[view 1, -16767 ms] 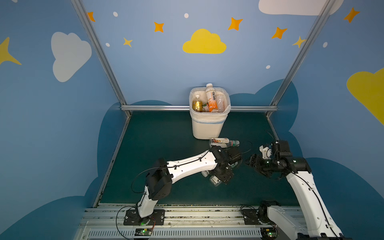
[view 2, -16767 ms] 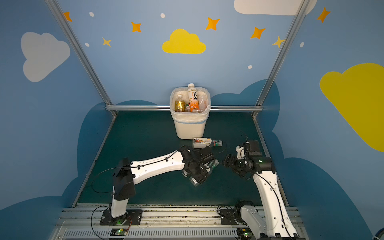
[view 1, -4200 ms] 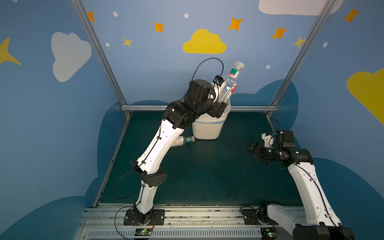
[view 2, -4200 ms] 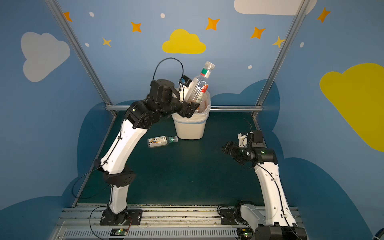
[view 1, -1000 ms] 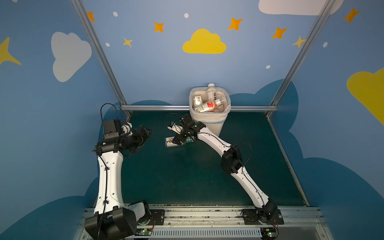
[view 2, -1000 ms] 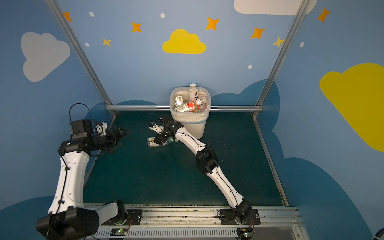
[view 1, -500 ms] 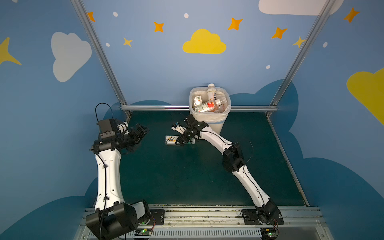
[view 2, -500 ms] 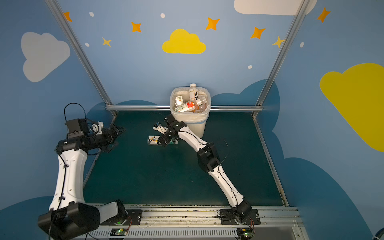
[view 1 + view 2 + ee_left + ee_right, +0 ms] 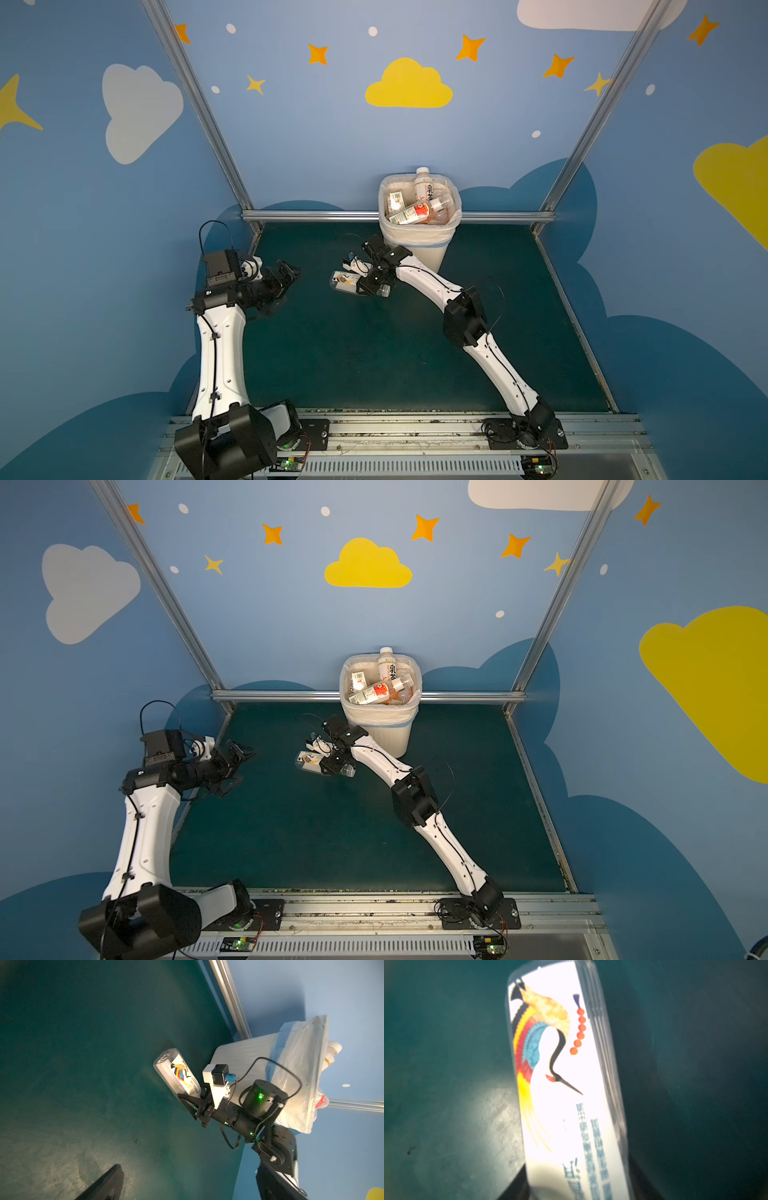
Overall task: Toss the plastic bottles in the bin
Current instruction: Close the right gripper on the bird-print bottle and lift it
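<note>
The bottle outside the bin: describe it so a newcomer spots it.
Find the cream-white bin at the back of the green mat. Left of its base, a clear bottle lies on its side in the right gripper. Only it is outside the bin; its white label shows a crane.

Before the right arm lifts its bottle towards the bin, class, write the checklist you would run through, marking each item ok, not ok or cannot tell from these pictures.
1. Right gripper shut on the lying bottle: ok.
2. Grip near the bottle's middle: not ok. It sits toward the cap end, and the labelled body sticks out.
3. Left gripper out of the way: ok. It is open, empty and well off to the side.
4. Room in the bin: not ok. Bottles are piled to the rim, and an upright bottle rises above it.
5. Bottle already off the mat: cannot tell.
</note>
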Motion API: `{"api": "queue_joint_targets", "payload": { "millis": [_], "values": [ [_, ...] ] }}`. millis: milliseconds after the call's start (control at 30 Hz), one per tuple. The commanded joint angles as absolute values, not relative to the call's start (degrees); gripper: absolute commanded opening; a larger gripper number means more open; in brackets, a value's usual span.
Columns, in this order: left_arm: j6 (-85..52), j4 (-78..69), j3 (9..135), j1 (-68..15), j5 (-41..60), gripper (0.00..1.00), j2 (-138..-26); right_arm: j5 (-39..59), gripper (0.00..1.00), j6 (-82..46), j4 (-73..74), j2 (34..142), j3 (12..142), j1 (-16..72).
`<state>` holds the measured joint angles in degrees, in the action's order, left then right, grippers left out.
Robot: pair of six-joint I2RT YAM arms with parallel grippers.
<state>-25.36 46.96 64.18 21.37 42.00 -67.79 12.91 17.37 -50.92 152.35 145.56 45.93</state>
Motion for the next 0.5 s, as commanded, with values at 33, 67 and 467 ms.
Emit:
{"api": "queue_joint_targets", "payload": {
  "millis": [33,67,467],
  "values": [
    [-23.9,43.68,61.89,20.9,43.62,1.0,-67.67,10.29,0.35,13.54,-59.55,144.36,138.03,46.32],
    [-23.9,43.2,61.54,20.4,43.34,1.0,-67.84,10.25,0.34,13.02,-59.02,142.3,134.46,46.43],
    [-24.79,38.78,59.07,12.19,40.87,1.0,-70.58,8.01,0.43,4.74,-50.19,117.09,93.76,49.34]
  ]
}}
